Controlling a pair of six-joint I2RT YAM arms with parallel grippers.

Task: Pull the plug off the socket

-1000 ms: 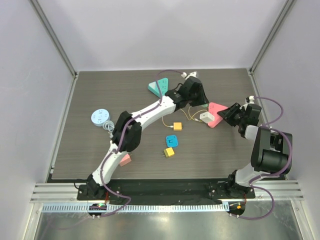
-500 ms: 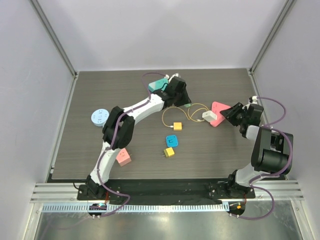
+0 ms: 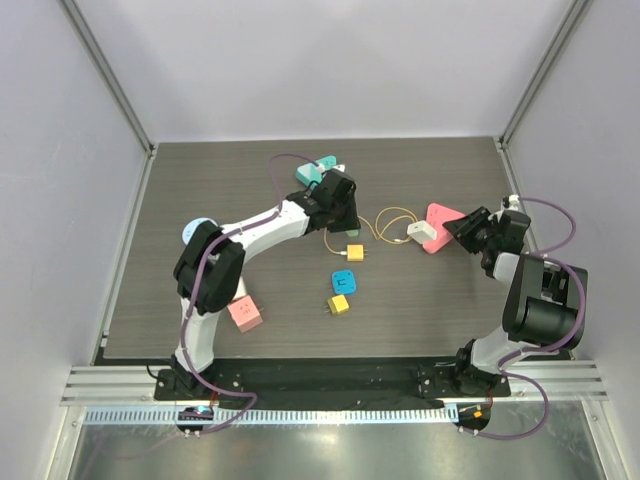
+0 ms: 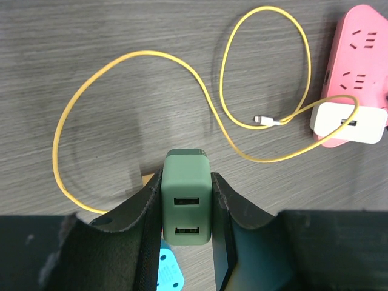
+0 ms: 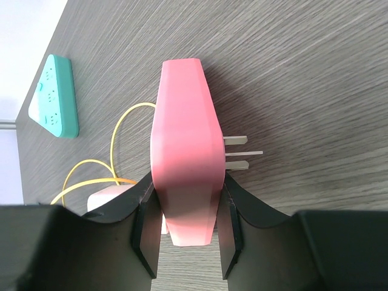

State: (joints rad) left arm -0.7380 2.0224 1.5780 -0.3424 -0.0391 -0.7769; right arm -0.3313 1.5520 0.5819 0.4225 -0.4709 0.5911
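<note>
My left gripper (image 4: pixel 187 185) is shut on a dark green USB plug (image 4: pixel 187 200) and holds it above the table, well clear of the pink socket (image 4: pixel 361 66). In the top view the left gripper (image 3: pixel 340 203) is left of the pink socket (image 3: pixel 436 218). My right gripper (image 5: pixel 185 203) is shut on the pink socket (image 5: pixel 182 139), whose own metal prongs (image 5: pixel 239 151) stick out to the side. A white plug (image 4: pixel 348 121) with a yellow cable (image 4: pixel 151 57) lying across it sits in the socket's near end. It also shows in the top view (image 3: pixel 419 233).
A teal socket (image 3: pixel 318 168) lies at the back behind the left gripper. A yellow plug (image 3: pixel 352 253), a blue adapter (image 3: pixel 343 282) and a small yellow adapter (image 3: pixel 338 304) lie mid-table. A pink cube (image 3: pixel 244 314) lies near the left arm. A round blue socket (image 3: pixel 195 230) sits at the left.
My left gripper has moved left, away from the pink socket, carrying the green plug. My right gripper has stayed shut on the pink socket.
</note>
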